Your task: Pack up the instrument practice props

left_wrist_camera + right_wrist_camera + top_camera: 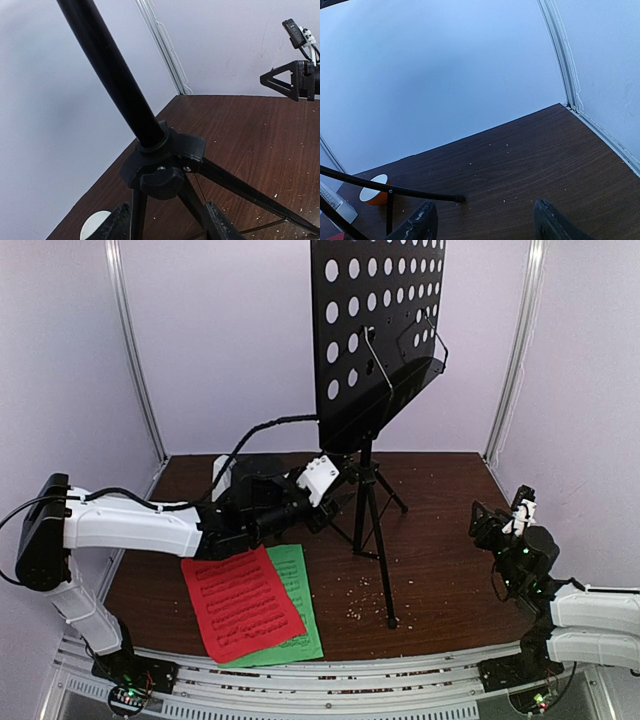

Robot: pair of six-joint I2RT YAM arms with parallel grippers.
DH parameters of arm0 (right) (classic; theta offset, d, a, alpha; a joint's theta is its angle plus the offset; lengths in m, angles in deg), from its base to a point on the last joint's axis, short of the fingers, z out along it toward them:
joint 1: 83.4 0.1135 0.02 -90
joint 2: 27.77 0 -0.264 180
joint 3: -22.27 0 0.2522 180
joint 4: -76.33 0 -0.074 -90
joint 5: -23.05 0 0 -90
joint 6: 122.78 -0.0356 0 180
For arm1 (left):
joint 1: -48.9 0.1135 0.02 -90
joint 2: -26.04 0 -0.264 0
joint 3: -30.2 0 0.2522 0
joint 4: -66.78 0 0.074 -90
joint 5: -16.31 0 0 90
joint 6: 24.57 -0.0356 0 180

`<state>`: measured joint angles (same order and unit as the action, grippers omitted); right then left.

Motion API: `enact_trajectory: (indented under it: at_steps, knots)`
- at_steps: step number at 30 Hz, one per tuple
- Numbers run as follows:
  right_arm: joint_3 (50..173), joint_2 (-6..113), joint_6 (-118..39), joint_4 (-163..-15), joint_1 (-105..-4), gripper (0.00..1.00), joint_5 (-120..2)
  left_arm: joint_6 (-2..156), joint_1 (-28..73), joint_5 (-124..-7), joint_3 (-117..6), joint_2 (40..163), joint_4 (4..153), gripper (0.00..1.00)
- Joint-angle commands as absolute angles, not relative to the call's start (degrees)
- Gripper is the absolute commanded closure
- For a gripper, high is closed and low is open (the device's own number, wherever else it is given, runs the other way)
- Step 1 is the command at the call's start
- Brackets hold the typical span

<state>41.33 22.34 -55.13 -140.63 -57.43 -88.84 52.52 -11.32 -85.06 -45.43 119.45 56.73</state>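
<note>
The tall black music stand (365, 490) stands mid-table, its perforated desk (375, 330) up high. My left gripper (335, 502) is open at the tripod hub (165, 160). Its fingers (117, 222) straddle the legs just below the knob, without closing on them. The red page (240, 602) lies over the green page (300, 590) at the front left. My right gripper (495, 525) is open and empty at the right, above the table (485, 225). A tripod foot (457, 198) lies ahead of it. A white shape (222, 475) behind my left arm may be the metronome.
A small white-and-orange bowl (374, 196) sits at the back left, beyond the tripod legs. Crumbs are scattered on the brown table (440, 570). White walls and metal frame posts (510, 360) close in the back and sides.
</note>
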Motion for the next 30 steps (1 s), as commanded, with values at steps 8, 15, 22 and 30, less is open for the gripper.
enact_trajectory:
  at_steps: [8,15,22,30]
  knots:
    - [41.19,21.82,-55.34,-140.8,-57.61,0.32,-89.71,47.26,-11.82,-87.4,-50.42,121.81,55.5,0.47]
    - [41.19,21.89,-55.38,-140.8,-57.64,0.32,-89.85,43.71,-12.34,-87.19,-52.8,123.34,57.18,0.47]
    - [41.2,22.06,-55.33,-140.8,-57.58,0.32,-89.89,42.37,-12.44,-88.09,-54.37,124.78,58.54,0.6]
    - [41.2,22.06,-55.44,-140.71,-57.65,0.32,-90.15,43.8,-12.44,-88.41,-54.32,124.74,58.94,0.76]
